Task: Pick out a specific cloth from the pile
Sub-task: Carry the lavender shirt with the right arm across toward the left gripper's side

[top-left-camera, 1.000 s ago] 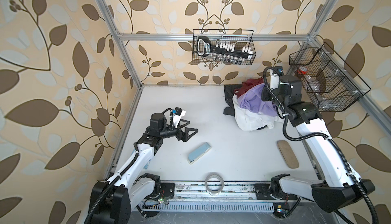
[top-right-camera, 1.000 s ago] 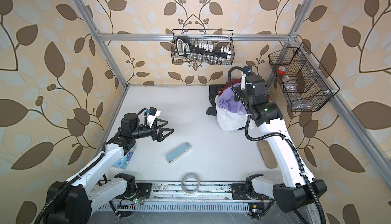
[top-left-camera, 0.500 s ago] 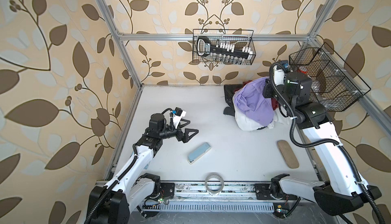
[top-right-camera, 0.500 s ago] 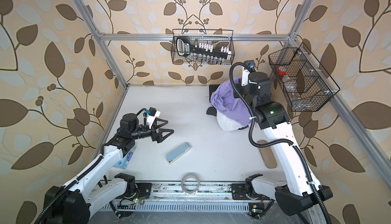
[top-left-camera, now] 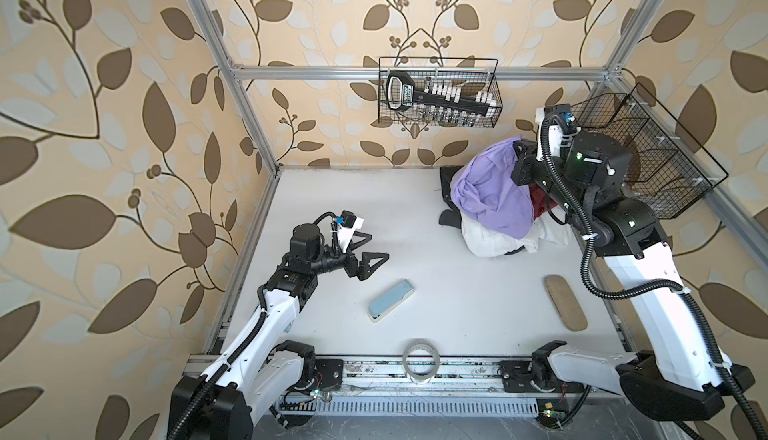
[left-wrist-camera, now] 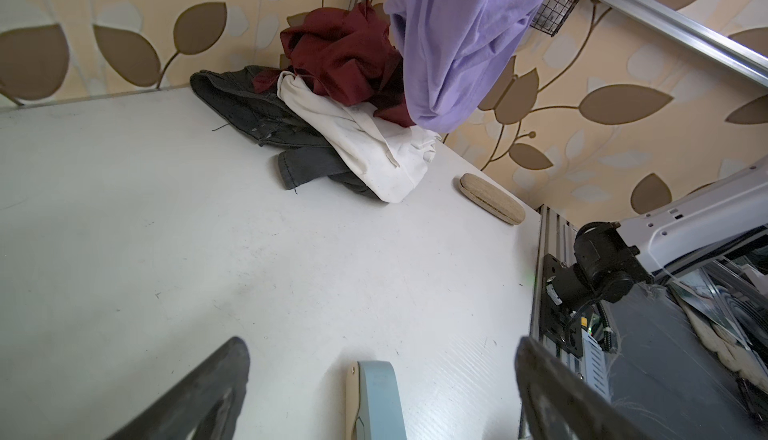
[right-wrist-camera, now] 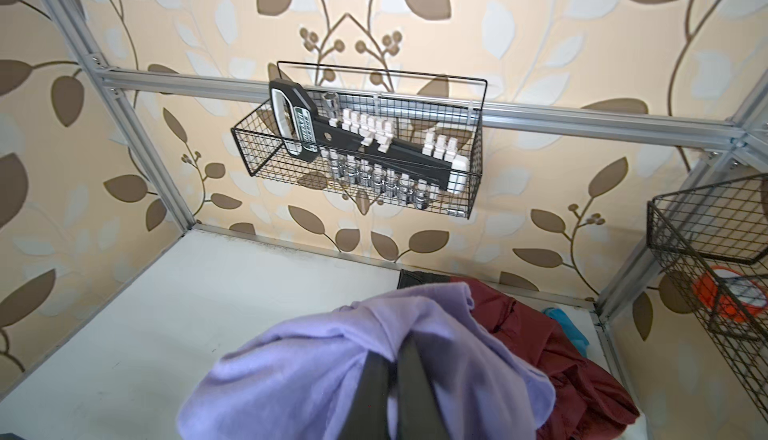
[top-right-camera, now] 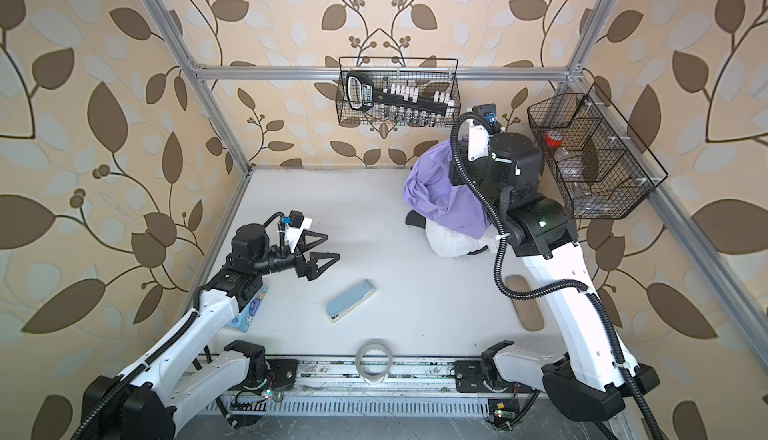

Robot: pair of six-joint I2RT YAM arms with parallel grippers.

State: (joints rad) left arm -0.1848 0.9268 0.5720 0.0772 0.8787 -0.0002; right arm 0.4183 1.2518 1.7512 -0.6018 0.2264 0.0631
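The lavender cloth (top-left-camera: pixel 490 192) (top-right-camera: pixel 440 192) hangs in the air at the back right, and my right gripper (top-left-camera: pixel 521 163) (right-wrist-camera: pixel 392 350) is shut on a fold of it near its top. Its lower edge dangles just above the pile (top-left-camera: pixel 490 242) (left-wrist-camera: pixel 357 126) of white, maroon and black cloths in the back right corner; whether the two touch is unclear. My left gripper (top-left-camera: pixel 379 245) (left-wrist-camera: pixel 380 346) stands open and empty over the left of the table, above the near end of a light-blue box (top-left-camera: pixel 391 300) (left-wrist-camera: pixel 376 400).
A tan oval pad (top-left-camera: pixel 565 301) lies near the right arm. A tape roll (top-left-camera: pixel 421 359) sits at the front edge. Wire baskets hang on the back wall (top-left-camera: pixel 438 99) and the right wall (top-left-camera: pixel 648 159), close to the raised right wrist. A tissue pack (top-right-camera: pixel 249 309) lies under the left arm.
My right gripper has risen and drawn back with the lavender cloth, pulling it up off the pile so that it now hangs. The left arm has hardly moved.
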